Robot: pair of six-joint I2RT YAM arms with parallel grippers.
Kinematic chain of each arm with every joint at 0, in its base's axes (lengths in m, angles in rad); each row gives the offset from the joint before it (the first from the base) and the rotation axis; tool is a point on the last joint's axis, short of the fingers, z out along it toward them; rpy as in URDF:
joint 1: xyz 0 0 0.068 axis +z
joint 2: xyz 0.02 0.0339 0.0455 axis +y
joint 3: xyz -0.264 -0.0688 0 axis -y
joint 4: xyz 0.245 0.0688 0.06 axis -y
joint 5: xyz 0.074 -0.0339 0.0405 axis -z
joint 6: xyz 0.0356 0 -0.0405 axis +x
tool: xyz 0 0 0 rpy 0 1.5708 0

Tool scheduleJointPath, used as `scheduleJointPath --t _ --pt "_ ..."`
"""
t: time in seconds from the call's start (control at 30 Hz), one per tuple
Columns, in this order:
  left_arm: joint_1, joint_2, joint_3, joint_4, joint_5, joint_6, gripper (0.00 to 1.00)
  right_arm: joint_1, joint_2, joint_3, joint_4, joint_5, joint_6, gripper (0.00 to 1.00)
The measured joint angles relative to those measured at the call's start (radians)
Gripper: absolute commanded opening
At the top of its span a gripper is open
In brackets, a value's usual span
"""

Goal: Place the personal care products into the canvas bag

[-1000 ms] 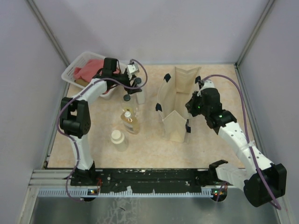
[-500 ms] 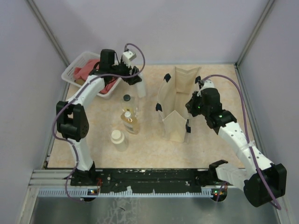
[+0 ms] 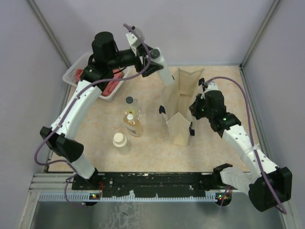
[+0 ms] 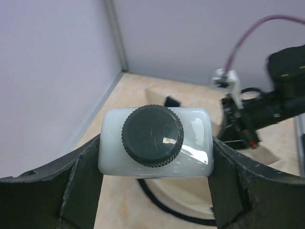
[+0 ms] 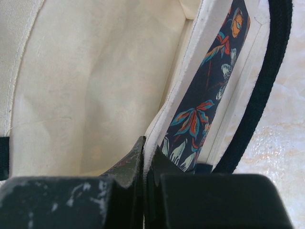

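My left gripper [image 3: 153, 61] is shut on the white bottle with the black cap [image 3: 163, 74], held in the air at the far left rim of the canvas bag [image 3: 180, 125]; the bottle fills the left wrist view [image 4: 155, 143] with the bag below it. My right gripper [image 3: 195, 109] is shut on the bag's right rim [image 5: 174, 102], holding it open. The clear bottle with a dark cap [image 3: 129, 103], the amber bottle with a white top [image 3: 132, 122] and the squat cream bottle [image 3: 120, 141] stand on the table left of the bag.
A white lattice basket [image 3: 76, 71] with a red cloth [image 3: 110, 86] sits at the far left corner. Grey walls enclose the table on three sides. The bag's black strap [image 5: 259, 93] lies along its right side.
My left arm has lifted the white bottle from beside the basket and carried it right, up to the bag's far left rim. The right gripper has stayed on the bag's rim.
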Motion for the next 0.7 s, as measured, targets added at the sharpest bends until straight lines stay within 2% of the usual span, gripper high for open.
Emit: scheduleJointPath --t 0.17,0.33,0.53,0.7 --pt "-0.110 -0.021 0.001 0.040 0.086 -0.039 0.00 0.000 0.000 -0.005 0.006 -0.002 0.000 0.01" --pt "-0.188 0.000 -0.002 0.050 0.102 -0.047 0.00 0.000 0.000 -0.007 0.010 -0.004 0.000 0.02" --pt "-0.238 0.113 -0.014 0.080 0.027 -0.026 0.00 0.000 -0.004 -0.011 0.011 -0.008 -0.003 0.01" --pt "-0.272 0.240 -0.020 0.079 -0.088 0.014 0.00 0.000 -0.027 -0.010 -0.017 -0.007 -0.016 0.01"
